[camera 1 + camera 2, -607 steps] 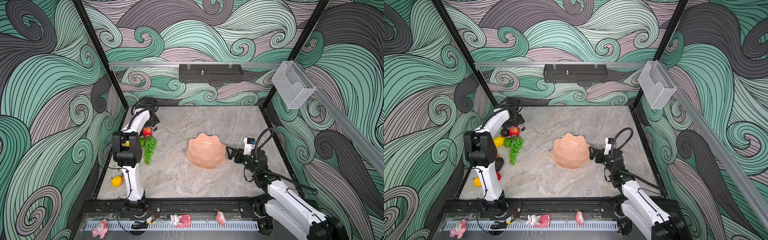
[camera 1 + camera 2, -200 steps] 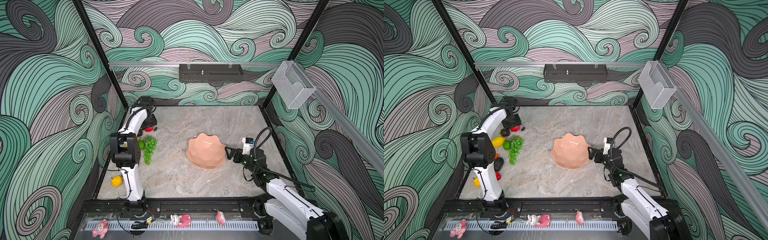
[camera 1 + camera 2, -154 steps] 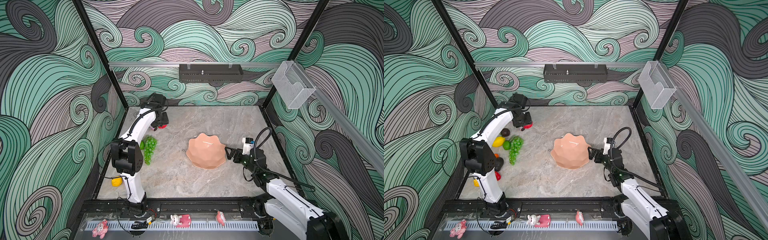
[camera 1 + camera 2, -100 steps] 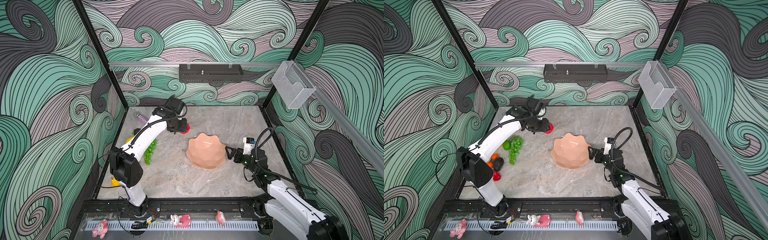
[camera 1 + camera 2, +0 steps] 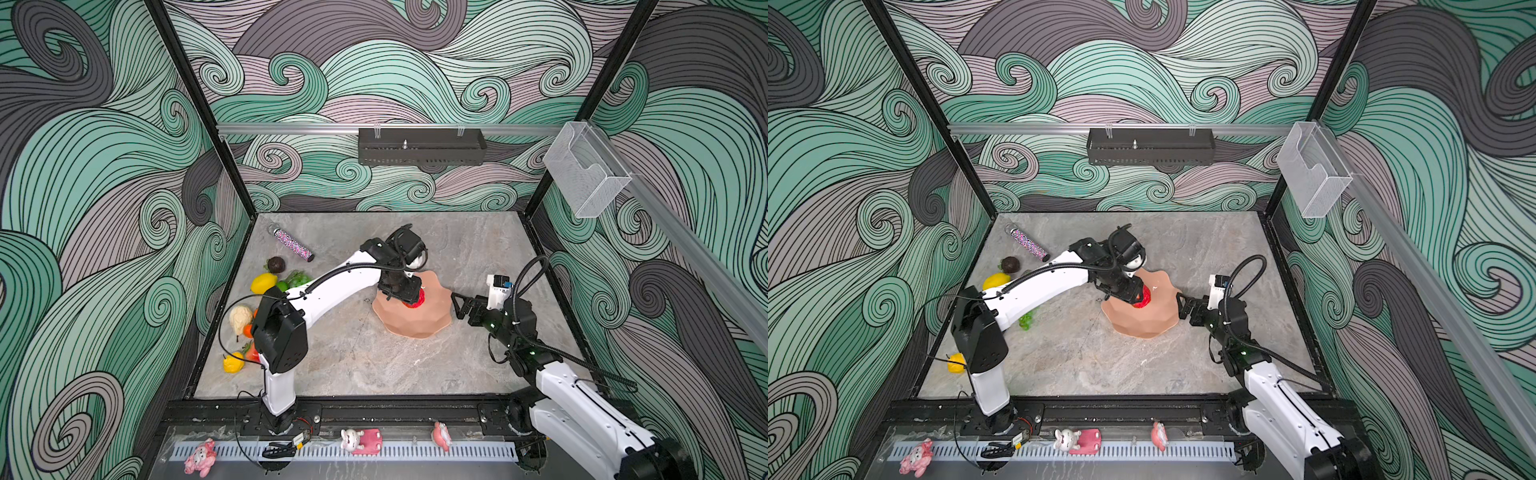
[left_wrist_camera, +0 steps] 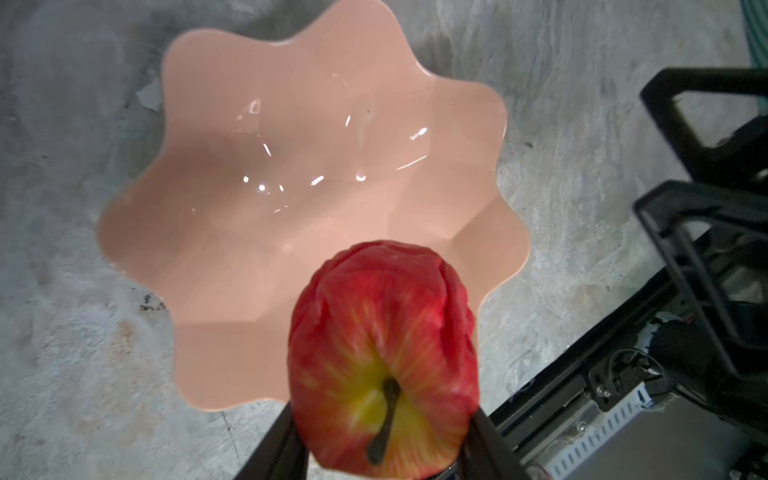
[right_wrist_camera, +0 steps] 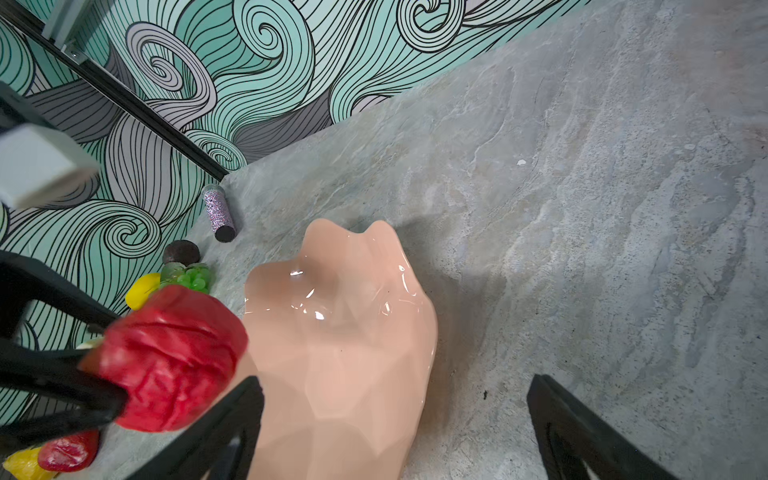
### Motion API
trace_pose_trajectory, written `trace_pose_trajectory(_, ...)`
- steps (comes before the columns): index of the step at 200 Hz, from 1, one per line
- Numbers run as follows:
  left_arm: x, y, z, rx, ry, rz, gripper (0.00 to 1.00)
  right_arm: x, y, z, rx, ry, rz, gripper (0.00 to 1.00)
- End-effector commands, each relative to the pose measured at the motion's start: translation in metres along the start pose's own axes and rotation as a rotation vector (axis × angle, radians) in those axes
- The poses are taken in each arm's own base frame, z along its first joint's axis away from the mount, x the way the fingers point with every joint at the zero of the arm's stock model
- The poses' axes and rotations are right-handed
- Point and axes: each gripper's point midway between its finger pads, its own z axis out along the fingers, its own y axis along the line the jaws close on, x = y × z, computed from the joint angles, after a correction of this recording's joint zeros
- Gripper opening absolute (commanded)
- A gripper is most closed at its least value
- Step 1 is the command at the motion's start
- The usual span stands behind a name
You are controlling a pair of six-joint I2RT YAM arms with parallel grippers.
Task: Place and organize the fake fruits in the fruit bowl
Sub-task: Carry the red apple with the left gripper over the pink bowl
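Left gripper has swung over from the fruit pile at the left wall to the bowl; right gripper hasn't shifted. The red apple is clamped in the left gripper and held over the middle of the fruit bowl, not set down. In the left wrist view its stem end faces the camera, with a finger on each side. The bowl sits mid-tabletop. The right gripper is spread wide, low, just beside the bowl's right rim; can't tell if it touches. The rest of the fruit lies along the left edge: dark round fruit, lemon, lime, green grapes, cream pear. A sparkly tube lies behind them.
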Motion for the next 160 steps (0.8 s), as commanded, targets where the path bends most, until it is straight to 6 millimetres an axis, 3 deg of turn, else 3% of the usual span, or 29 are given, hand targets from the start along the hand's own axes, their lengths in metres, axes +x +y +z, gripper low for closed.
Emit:
trace_pose_trajectory(1,-0.013,0.003,0.012,-0.057,-0.017,0.032,0.5,-0.003,0.0,-0.003,0.007,-0.025,-0.017,1.0)
trace_pose_trajectory(49,-0.016,0.014,0.045,-0.134,0.008,0.043,0.51,-0.003,0.001,-0.002,-0.001,-0.029,-0.01,1.0)
trace_pose_trajectory(160,-0.011,0.015,0.074,-0.188,0.061,0.03,0.57,-0.006,0.002,-0.005,-0.003,-0.043,-0.005,1.0)
